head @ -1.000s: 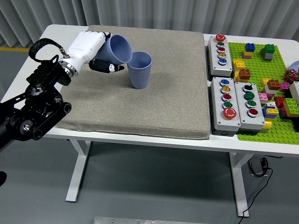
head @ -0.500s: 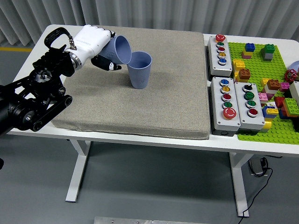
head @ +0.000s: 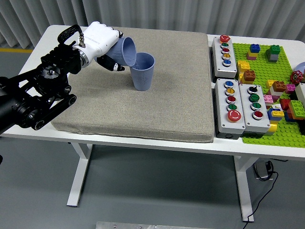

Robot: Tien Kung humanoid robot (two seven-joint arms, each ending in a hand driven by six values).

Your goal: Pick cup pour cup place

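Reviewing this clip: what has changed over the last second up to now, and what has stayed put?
The left hand, gripping the tilted cup throughout, moved up and to the right in the head view, and the arm swung further over the mat. The cup tipped more steeply, its mouth now at the rim of the standing cup. The standing cup, button boxes and brick plate stayed put.

My left hand (head: 102, 42) has a glossy white plastic shell; both blue cups (head: 143, 71) look matt and smooth; the grey mat (head: 157, 105) is rough woven cloth.
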